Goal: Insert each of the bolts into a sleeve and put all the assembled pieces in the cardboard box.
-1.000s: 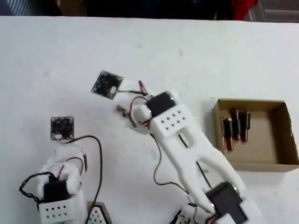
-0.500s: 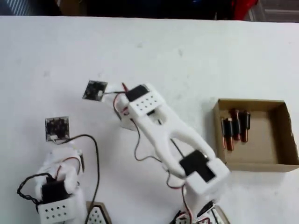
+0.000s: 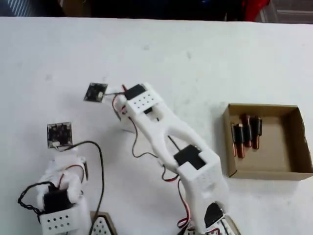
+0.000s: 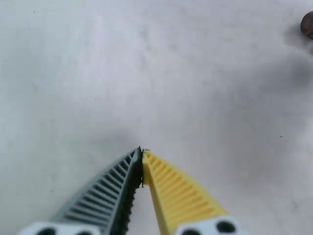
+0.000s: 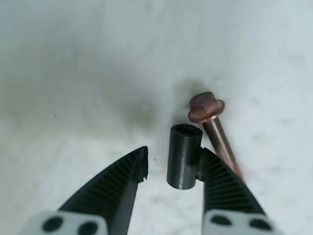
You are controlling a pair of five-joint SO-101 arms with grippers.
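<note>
The small black tube sleeve [image 5: 184, 156] looks light, hard & a bit slick, so I'd pinch it across its round sides near the middle, or it may tip. The right gripper [image 5: 172, 157] is about half open w/ nothing held: the sleeve sits on the white table [image 5: 73, 58] between the fingers, touching one, w/ a gap to the other, & the thin copper-coloured metal bolt [image 5: 216, 128] lies just beside it, past that finger. The left gripper [image 4: 142, 157] is closed tight on nothing, well apart from the brown cardboard box [image 3: 259, 172].

prob. robotics lab; white table [image 3: 205, 54], bare wiring [image 3: 103, 171]
</note>
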